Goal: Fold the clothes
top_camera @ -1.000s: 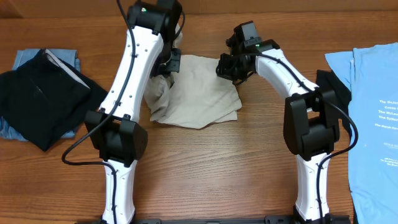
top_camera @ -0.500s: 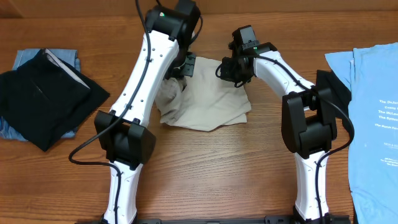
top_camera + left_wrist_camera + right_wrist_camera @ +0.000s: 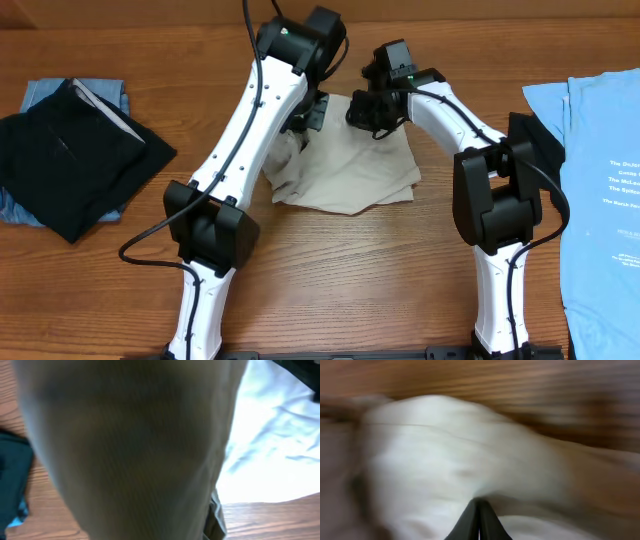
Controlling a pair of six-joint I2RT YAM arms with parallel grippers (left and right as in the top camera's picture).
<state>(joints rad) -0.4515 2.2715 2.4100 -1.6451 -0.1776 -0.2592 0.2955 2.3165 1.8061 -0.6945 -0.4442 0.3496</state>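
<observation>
Your left wrist view is almost no use: the beige garment (image 3: 350,165) hangs right against the lens, a blurred tan mass filling most of the frame, and it hides the fingers completely. Still, the left tool (image 3: 306,112) is nearly closed, most likely gripping the garment. From overhead it sits at the garment's upper left corner, with cloth bunched and rumpled just below it.

The right wrist view is smeared too, but you can make out the two dark fingertips (image 3: 479,516) pressed together into a point with pale cloth around them. The right tool (image 3: 368,112) is closed, resting on the garment near its upper edge.

The garment itself lies in the middle of the table (image 3: 350,290), far side, spread between the two tools, its lower edge on the wood.

Both arms reach well forward. The left is stretched long and slanted to the right; the right is bent at the elbow and curls in toward the left.

At the left, a black garment (image 3: 65,165) lies on top of a blue cloth (image 3: 45,92). At the right, a light blue shirt (image 3: 600,170) is cut off by the frame edge.
</observation>
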